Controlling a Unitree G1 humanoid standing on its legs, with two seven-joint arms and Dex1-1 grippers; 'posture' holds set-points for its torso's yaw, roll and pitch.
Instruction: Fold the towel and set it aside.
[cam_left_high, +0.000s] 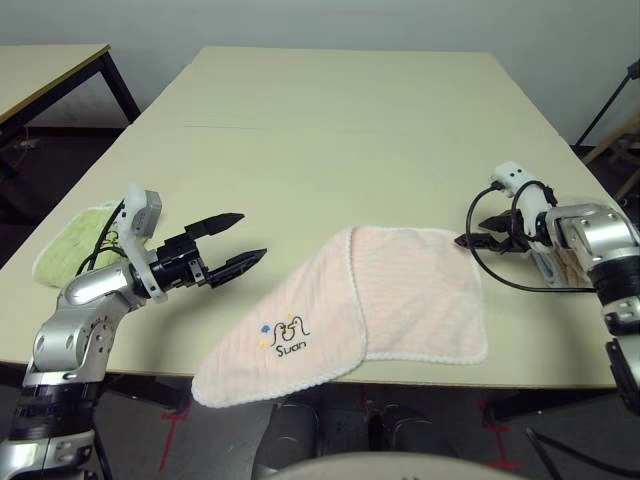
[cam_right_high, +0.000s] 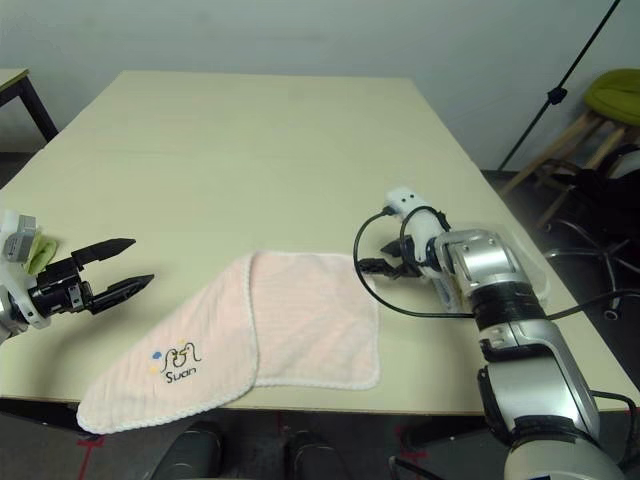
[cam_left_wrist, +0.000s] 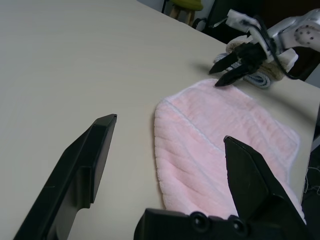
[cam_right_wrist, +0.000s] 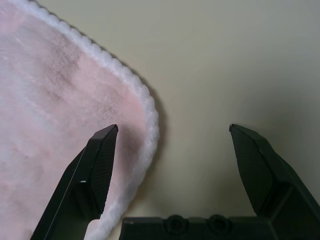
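Pale pink terry towel (cam_left_high: 350, 310), white scalloped edging, half-folded at table (cam_left_high: 330, 110) front edge
Left gripper (cam_left_high: 232, 243) spread empty beside it; right gripper (cam_left_high: 475, 232) spread empty at towel's far corner

The pink towel (cam_left_high: 345, 315) lies flat on the table (cam_left_high: 330, 110), close to the front edge. It is folded over in 2 layers. It has a white wavy edge and a small "Suan" logo (cam_left_high: 287, 338) on top.

Lime-green towel (cam_left_high: 72, 237) half hidden behind left forearm; folded cloth (cam_left_wrist: 260, 75) mostly covered by right gripper (cam_left_wrist: 231, 69); pink towel (cam_left_high: 350, 310) underlayer concealed by its fold
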